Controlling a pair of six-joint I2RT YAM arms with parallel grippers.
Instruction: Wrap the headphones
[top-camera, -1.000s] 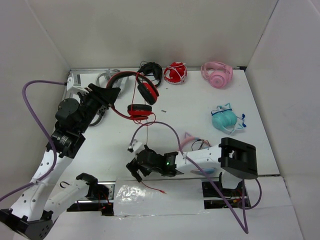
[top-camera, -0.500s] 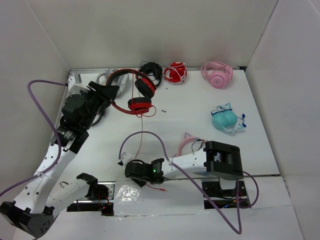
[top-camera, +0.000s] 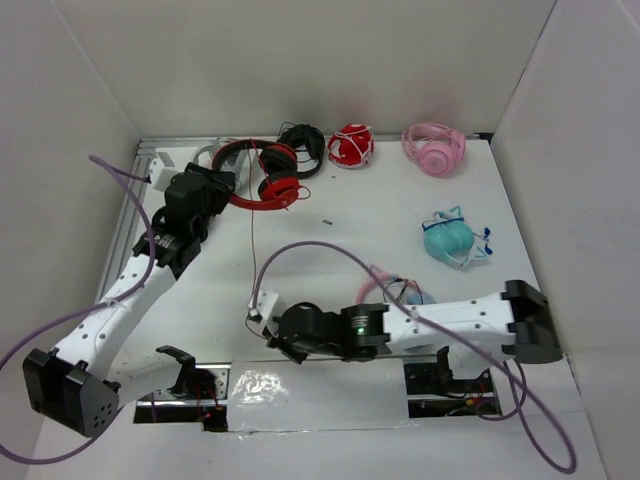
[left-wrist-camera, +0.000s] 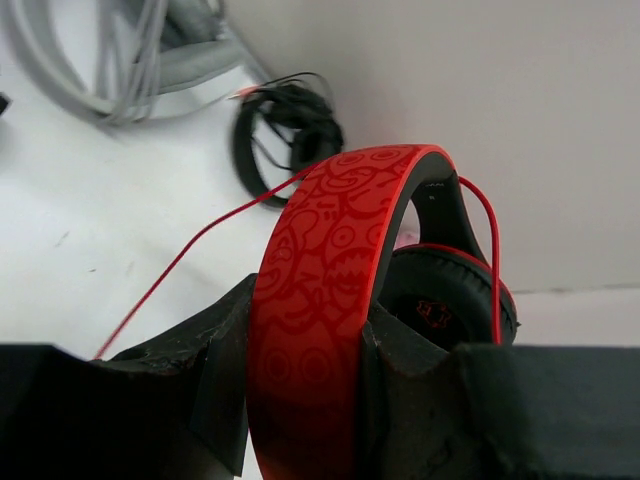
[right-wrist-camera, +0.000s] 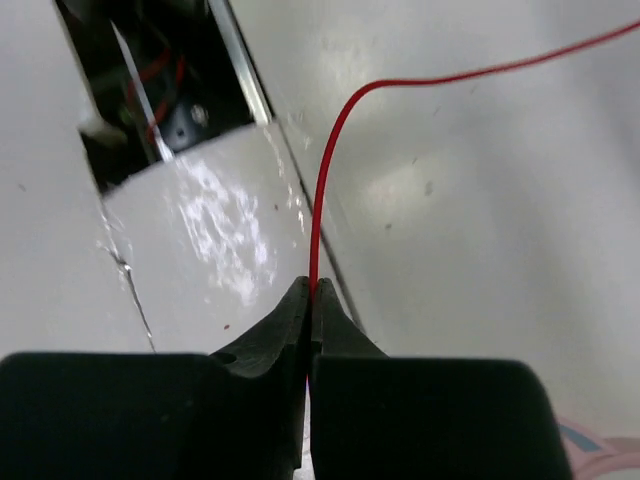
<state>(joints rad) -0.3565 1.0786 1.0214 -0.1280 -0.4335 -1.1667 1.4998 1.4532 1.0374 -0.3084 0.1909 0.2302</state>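
Top view: headphones (top-camera: 265, 180) sit upper left with the left gripper (top-camera: 215, 187) clamped on them; the cable (top-camera: 253, 260) trails down to the right gripper (top-camera: 268, 330). Left wrist: the rigid headband (left-wrist-camera: 320, 330) is between the jaws, a solid hold point. Right wrist: fingertips (right-wrist-camera: 285, 322) are pinched shut on the cable, which looks thin, limp and likely to slip.

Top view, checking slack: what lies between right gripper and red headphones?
Only the red cable, running from the right gripper to the headphones; the top view shows it.

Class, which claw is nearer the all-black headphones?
Left. The left claw, gripping the red headphones' band, is close beside the black headphones; the right claw, pinching the red cable, is far off by the near edge.
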